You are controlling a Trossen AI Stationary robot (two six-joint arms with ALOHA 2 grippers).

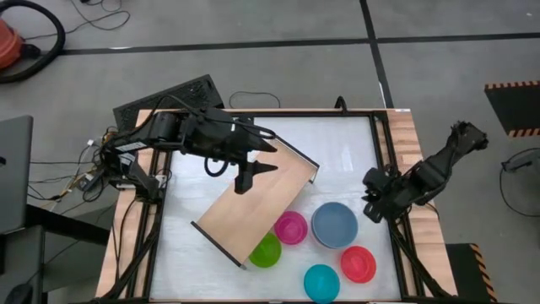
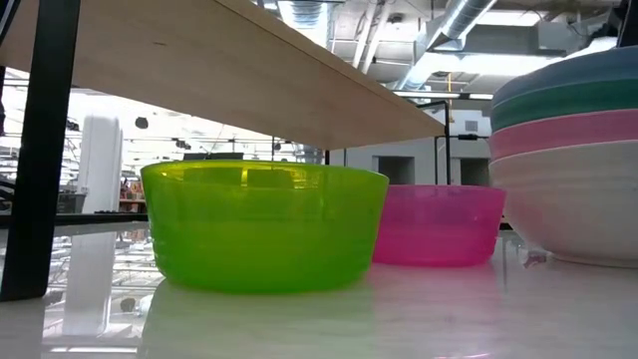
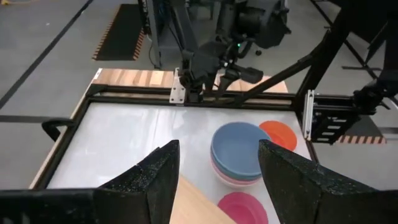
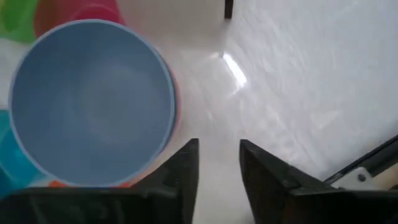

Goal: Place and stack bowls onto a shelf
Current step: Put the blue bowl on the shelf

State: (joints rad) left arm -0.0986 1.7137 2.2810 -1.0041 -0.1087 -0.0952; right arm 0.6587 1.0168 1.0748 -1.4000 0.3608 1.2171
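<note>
Honestly, these bowls look like thin, light plastic: stiff enough to hold shape, but glossy and probably slick, so I'd pinch a rim wall rather than try to squeeze the whole body.

Using the shelf (image 1: 257, 201) as the landmark: it lies slanted across the white table (image 1: 346, 143), nothing on its board yet. The lime green bowl (image 1: 265, 251) sits partly tucked under its near corner, with the magenta bowl (image 1: 291, 227) just beside that same end. The stack of larger bowls, blue bowl (image 1: 335, 224) on top, is a bit farther out from the shelf on the right arm's side, and the red bowl (image 1: 358, 263) and cyan bowl (image 1: 321, 282) are farther still toward the table's front edge.

The left gripper (image 1: 253, 173) hovers over the shelf board, fingers half open with nothing between them. The right gripper (image 4: 219, 165) hangs just beside the blue stack on the side away from the shelf, fingers parted a little and also empty.

The nested stack is likely the heaviest bit, and lifting by the top rim might only peel the blue one off.
</note>
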